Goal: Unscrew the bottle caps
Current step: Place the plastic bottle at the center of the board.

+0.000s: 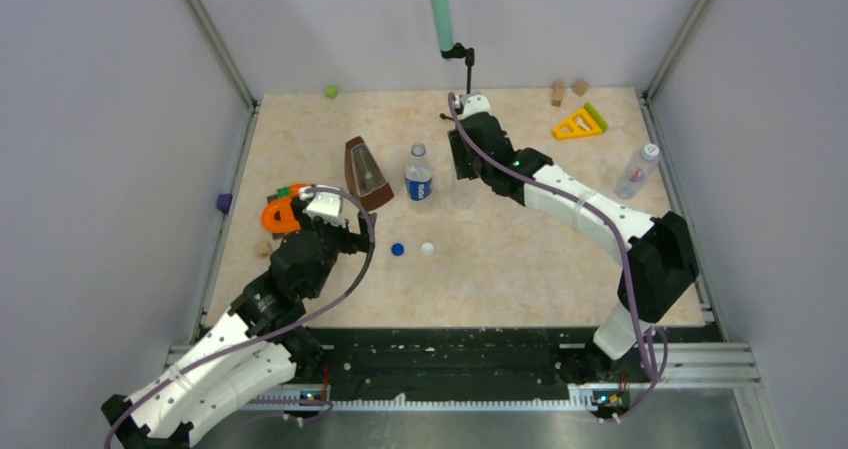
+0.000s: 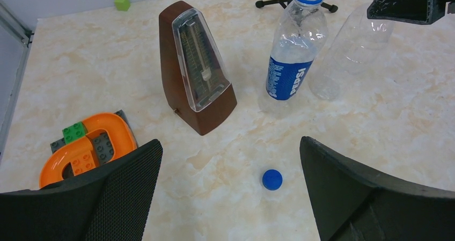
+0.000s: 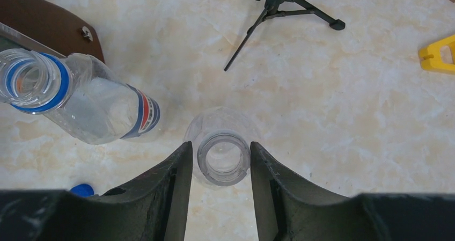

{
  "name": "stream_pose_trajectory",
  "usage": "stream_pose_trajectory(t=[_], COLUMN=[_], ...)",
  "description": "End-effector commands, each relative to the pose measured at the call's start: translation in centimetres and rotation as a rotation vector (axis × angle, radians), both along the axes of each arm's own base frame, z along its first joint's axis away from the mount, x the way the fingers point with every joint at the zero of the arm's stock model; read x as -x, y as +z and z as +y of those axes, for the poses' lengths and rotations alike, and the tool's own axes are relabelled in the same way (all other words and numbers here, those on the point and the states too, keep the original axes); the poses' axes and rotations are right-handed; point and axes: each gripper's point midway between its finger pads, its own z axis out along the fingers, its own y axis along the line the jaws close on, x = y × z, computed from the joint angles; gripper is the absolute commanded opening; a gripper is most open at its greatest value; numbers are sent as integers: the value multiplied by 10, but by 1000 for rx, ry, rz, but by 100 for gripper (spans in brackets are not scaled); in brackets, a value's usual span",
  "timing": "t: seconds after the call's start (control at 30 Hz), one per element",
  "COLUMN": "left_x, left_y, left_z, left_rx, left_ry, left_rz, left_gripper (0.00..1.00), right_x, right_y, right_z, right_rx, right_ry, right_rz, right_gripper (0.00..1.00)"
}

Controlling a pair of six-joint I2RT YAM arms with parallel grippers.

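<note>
Two bottles stand uncapped mid-table: a labelled one (image 1: 419, 174) (image 2: 292, 64) (image 3: 91, 112) and a plain clear one (image 2: 354, 53) to its right. My right gripper (image 1: 462, 159) (image 3: 220, 144) straddles the clear bottle's open neck (image 3: 210, 163), a thin gap showing on each side. A dark blue cap (image 1: 398, 249) (image 2: 272, 179) and a white cap (image 1: 427, 249) lie loose on the table. My left gripper (image 1: 350, 234) (image 2: 230, 187) hangs wide open short of the blue cap, holding nothing. A third bottle (image 1: 637, 172), still wearing its white cap (image 1: 651, 151), stands at the right edge.
A brown metronome (image 1: 366, 174) (image 2: 196, 69) stands left of the labelled bottle. Orange and green toy bricks (image 1: 283, 209) (image 2: 86, 144) lie by my left gripper. A small tripod (image 1: 462, 64) (image 3: 279, 5), a yellow triangle (image 1: 578, 123) and wooden blocks (image 1: 568, 89) sit at the back.
</note>
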Motion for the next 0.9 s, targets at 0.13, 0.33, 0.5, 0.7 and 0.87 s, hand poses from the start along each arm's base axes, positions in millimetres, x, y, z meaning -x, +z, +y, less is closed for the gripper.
stream_pose_trajectory(t=[0.13, 0.33, 0.5, 0.7, 0.87], left_x=[-3, -3, -3, -3, -4], left_y=[9, 8, 8, 9, 8], left_z=[2, 0, 0, 0, -2], left_rx=[36, 36, 39, 37, 35], left_ry=[18, 14, 13, 13, 8], left_rz=[-36, -29, -29, -32, -28], left_gripper=[99, 99, 99, 99, 99], right_x=[-4, -3, -4, -1, 7], right_y=[16, 24, 30, 32, 42], right_z=[8, 7, 4, 4, 1], right_rx=[-44, -51, -44, -52, -87], right_ry=[29, 30, 23, 28, 38], right_rz=[-28, -45, -56, -56, -65], right_gripper=[47, 56, 57, 57, 57])
